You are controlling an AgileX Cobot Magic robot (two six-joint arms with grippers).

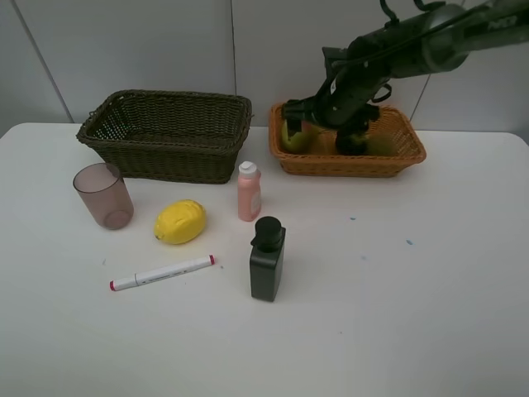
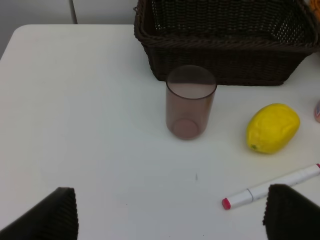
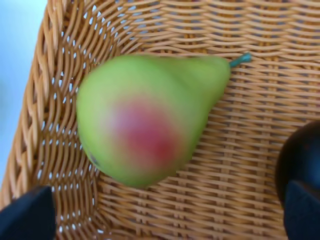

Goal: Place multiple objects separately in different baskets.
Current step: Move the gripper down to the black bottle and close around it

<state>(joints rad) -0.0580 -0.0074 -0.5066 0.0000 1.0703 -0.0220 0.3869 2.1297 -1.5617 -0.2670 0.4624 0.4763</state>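
Observation:
My right gripper (image 1: 312, 124) (image 3: 165, 215) hangs open inside the orange basket (image 1: 347, 164) (image 3: 240, 190). Its fingertips stand apart from the red-green pear (image 1: 291, 136) (image 3: 145, 120), which lies on the basket floor. A dark mangosteen (image 3: 300, 152) lies beside the pear in the same basket. On the table, outside the baskets, are the brownish cup (image 1: 103, 195) (image 2: 190, 102), yellow lemon (image 1: 180, 222) (image 2: 272, 128), red-capped marker (image 1: 163, 273) (image 2: 272, 186), pink bottle (image 1: 249, 192) and dark green pump bottle (image 1: 267, 259). My left gripper (image 2: 170, 220) is open above the table near the cup, holding nothing.
The deep dark basket (image 1: 169, 132) (image 2: 225, 55) stands at the back left, right behind the cup, with nothing showing inside it. The right arm stretches in from the upper right over the orange basket. Bare white tabletop fills the front and right.

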